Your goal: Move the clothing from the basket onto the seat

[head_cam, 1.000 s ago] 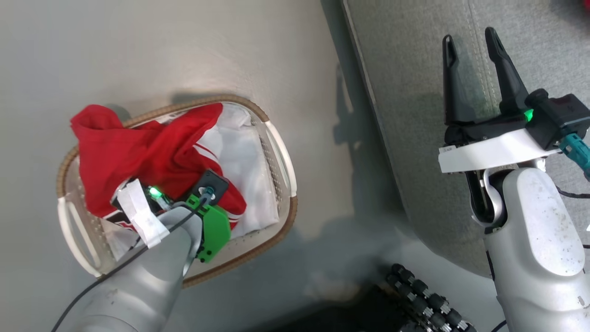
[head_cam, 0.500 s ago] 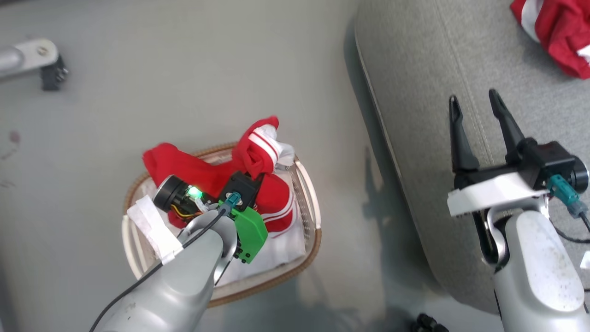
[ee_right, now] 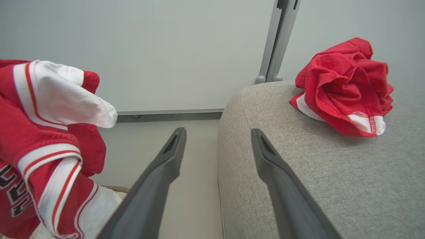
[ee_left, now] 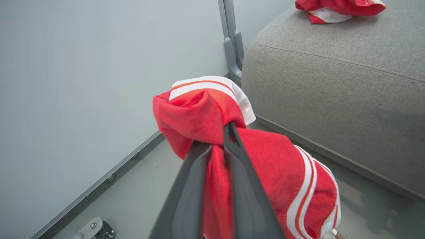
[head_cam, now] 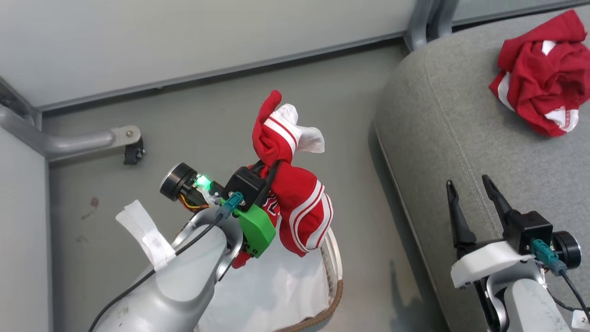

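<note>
left jaws pinching bunched red jersey (head_cam: 299, 212) at its middle, so both ends flop. hanging above basket (head_cam: 332, 263) rim, probably not yet high enough to clear sofa (head_cam: 461, 152) edge. other red garment (head_cam: 539, 87) sits on sofa already. right jaws spread, empty, over sofa corner.

You have one red garment (head_cam: 302, 207), white-striped with dark lettering, bunched up and hanging over the basket (head_cam: 339, 291), pinched in the left gripper (ee_left: 217, 141). The second red garment (head_cam: 539, 76) lies crumpled on the grey seat (head_cam: 461, 152), near its far corner. The basket sits on the floor beside the seat, its white liner showing.
</note>
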Tool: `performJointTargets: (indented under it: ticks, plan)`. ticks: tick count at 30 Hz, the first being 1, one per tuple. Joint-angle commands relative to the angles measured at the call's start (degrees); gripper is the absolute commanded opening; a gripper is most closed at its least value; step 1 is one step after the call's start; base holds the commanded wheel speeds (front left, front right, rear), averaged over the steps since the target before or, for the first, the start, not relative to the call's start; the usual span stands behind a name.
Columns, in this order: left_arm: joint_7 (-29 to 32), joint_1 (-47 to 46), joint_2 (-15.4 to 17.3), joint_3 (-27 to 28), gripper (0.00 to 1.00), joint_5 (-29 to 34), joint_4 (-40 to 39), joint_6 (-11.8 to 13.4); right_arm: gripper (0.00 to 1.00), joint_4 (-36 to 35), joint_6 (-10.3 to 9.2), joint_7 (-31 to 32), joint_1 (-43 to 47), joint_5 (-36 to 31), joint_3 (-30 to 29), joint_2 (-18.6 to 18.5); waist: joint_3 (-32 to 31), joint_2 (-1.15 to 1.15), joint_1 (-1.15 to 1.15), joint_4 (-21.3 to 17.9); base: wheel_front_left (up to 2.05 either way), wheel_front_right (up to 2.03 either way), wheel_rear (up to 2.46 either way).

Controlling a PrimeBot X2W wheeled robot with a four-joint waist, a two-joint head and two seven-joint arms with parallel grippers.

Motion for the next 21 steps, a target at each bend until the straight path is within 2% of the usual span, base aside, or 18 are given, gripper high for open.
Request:
performJointTargets:
  ticks: [1,8,21]
  plan:
    - [-0.19,-0.70,0.29,0.14,0.00,0.58,-0.72,-0.34,1.00,0.23,-0.06,-0.11,1.42,-0.50,0.31,-0.22,-8.42,0.00,0.00,2.72,0.00,0.00,0.00]
    - [-0.16,-5.82,0.33,0.39,0.00,1.32,-3.49,-1.00,1.00,0.53,-0.06,-0.11,3.50,-0.14,2.41,-0.22,-12.77,0.00,0.00,2.96,0.00,0.00,0.00]
    - [-0.11,-16.37,-0.86,-0.12,0.00,1.55,-5.30,-1.90,1.00,1.77,-0.06,-0.11,0.75,0.58,10.72,-0.21,-15.03,0.00,0.00,3.13,0.00,0.00,0.00]
